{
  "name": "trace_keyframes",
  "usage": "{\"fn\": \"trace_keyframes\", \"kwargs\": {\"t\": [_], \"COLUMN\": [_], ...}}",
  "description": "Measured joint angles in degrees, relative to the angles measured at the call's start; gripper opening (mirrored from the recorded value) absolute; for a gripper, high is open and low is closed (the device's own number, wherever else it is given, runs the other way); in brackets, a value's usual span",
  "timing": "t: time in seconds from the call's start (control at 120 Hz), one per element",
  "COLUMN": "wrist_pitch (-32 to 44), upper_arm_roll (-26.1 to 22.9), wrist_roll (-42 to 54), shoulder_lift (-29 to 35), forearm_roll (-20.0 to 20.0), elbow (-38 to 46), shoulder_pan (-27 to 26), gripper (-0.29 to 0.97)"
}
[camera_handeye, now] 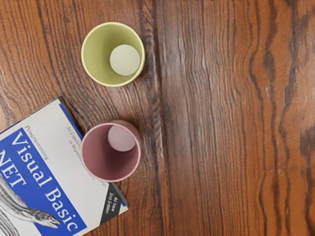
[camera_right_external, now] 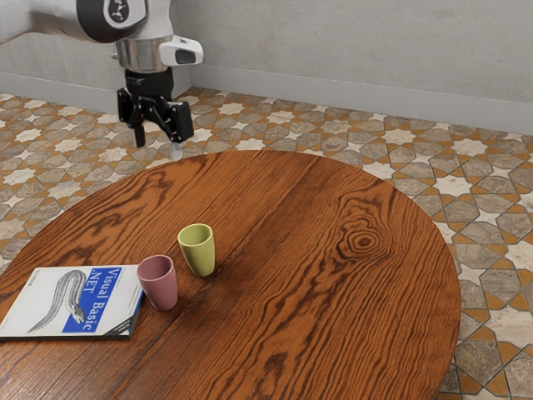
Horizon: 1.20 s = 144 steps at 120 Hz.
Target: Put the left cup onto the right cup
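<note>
Gripper point(camera_right_external: 158, 146) hangs above the table's point(camera_right_external: 358, 333) far edge, fingers spread, empty. Pink cup point(camera_right_external: 158, 282) stands upright just beside the book point(camera_right_external: 75, 302) (green cup point(camera_right_external: 197, 249) near). I judge: descend centred over its rim, keeping clear of the book.

pink cup point(camera_right_external: 158, 282) and olive-green cup point(camera_right_external: 197, 249) stand upright and empty, just beside each other, not touching.

Overhead view of a yellow-green cup point(camera_handeye: 112, 54) and a pink cup point(camera_handeye: 110, 152), both upright with mouths open, standing near each other but apart on the dark-grained wooden table point(camera_handeye: 221, 123). A blue-and-white book point(camera_handeye: 44, 182) titled "Visual Basic .NET" lies flat, and the pink cup stands right at its edge. The yellow-green cup stands clear of the book.
</note>
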<state>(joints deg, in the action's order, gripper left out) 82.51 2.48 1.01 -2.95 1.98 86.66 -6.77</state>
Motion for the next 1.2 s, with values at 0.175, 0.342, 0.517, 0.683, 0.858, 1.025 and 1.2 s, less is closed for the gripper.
{"fn": "trace_keyframes", "kwargs": {"t": [0.175, 0.342, 0.517, 0.683, 0.858, 1.025, 1.2], "wrist_pitch": [1.5, 4.2, 10.2, 16.7, 23.7, 29.6, 33.0], "upper_arm_roll": [0.0, 0.2, 0.2, 0.2, 0.4, 0.5, 2.1], "wrist_roll": [0.0, 0.1, 0.1, 0.1, 0.0, -0.3, -0.6], "shoulder_lift": [0.1, 0.5, 0.7, 0.7, 0.6, 0.5, 0.2], "forearm_roll": [-0.4, -0.1, 0.0, 0.0, -0.2, -0.3, -0.3], "elbow": [1.6, 10.9, 18.5, 24.8, 31.9, 36.6, 37.2], "shoulder_pan": [0.7, 0.2, -0.5, -0.7, -0.7, -0.5, -1.3], "gripper": [0.68, 0.68, 0.68, 0.68, 0.68, 0.68, 0.68]}}
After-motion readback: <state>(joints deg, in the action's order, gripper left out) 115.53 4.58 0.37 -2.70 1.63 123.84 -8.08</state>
